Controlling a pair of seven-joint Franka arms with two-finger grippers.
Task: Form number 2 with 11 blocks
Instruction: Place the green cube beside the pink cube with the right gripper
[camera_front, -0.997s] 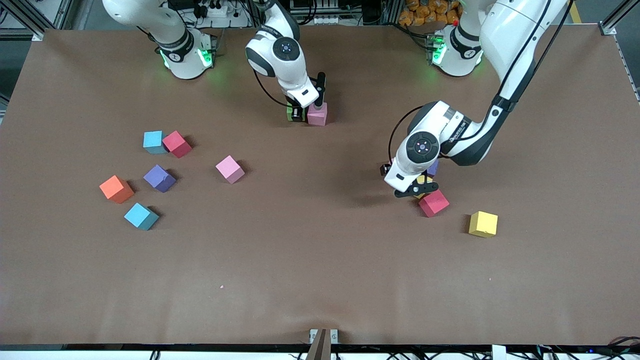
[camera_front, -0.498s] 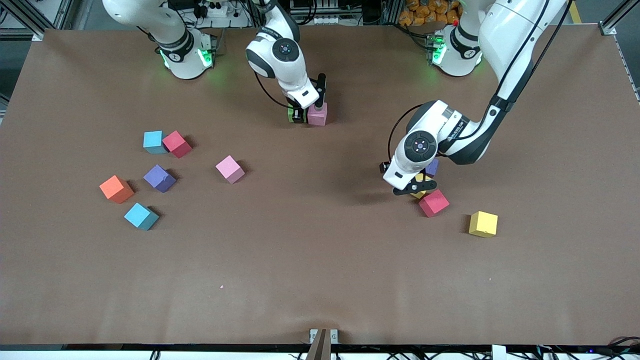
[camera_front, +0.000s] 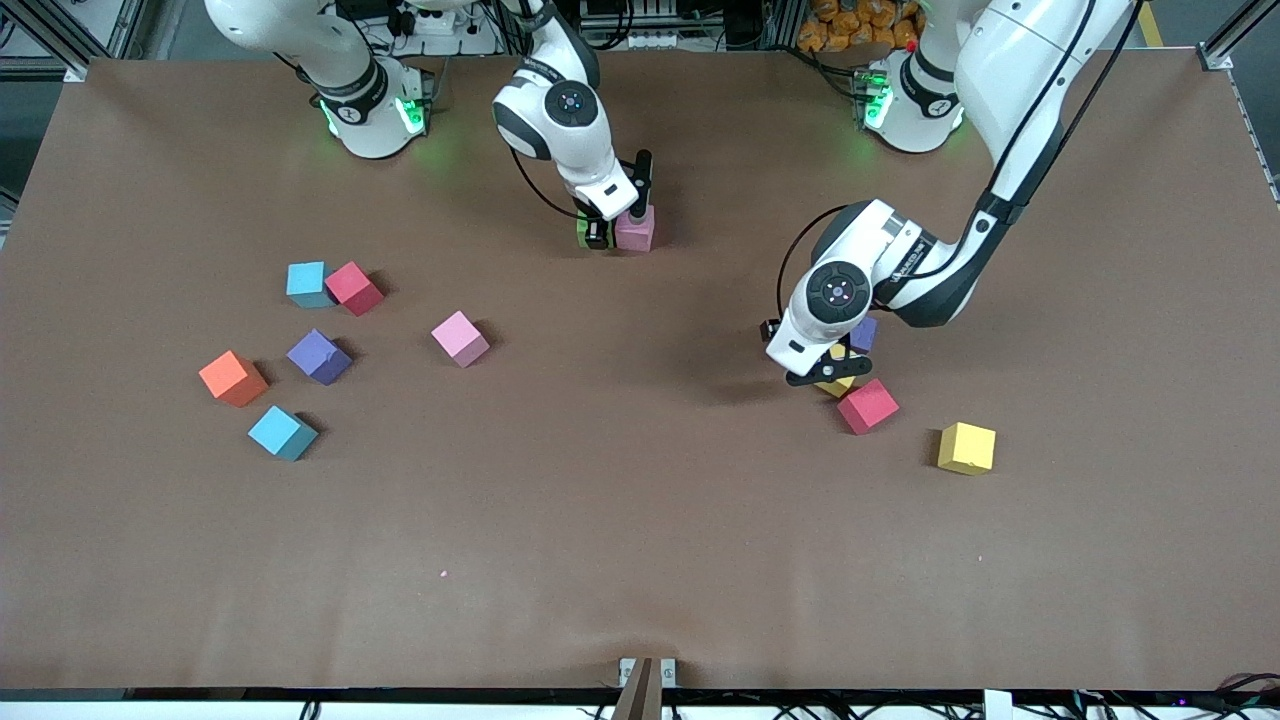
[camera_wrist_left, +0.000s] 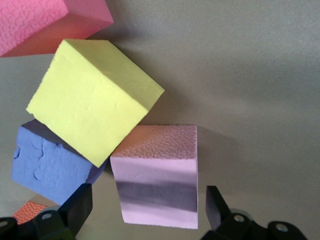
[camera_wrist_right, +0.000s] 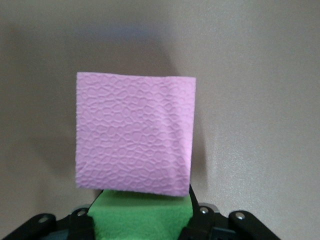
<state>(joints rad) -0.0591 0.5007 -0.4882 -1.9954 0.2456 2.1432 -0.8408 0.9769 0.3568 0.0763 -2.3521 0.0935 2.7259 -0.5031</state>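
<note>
The left gripper (camera_front: 826, 375) is creeping off the red block (camera_front: 867, 405), now at its five o'clock, and settling over a pale pink block (camera_wrist_left: 155, 175), which is sitting between its wide-open jaws; a pick looks imminent. A yellow block (camera_wrist_left: 92, 97) is leaning on that block. The left arm is bending low from its base. The right gripper (camera_front: 600, 232) is staying clamped on the green block (camera_front: 581, 228), pressing it against the pink block (camera_front: 635, 228) at the table's twelve o'clock, where the number 2 is only starting.

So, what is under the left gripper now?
Under the open left gripper sits a cluster of blocks: a yellow block, a purple block and a pale pink block, apparently touching. The arm covers most of them in the front view, so other blocks may be hidden.
</note>
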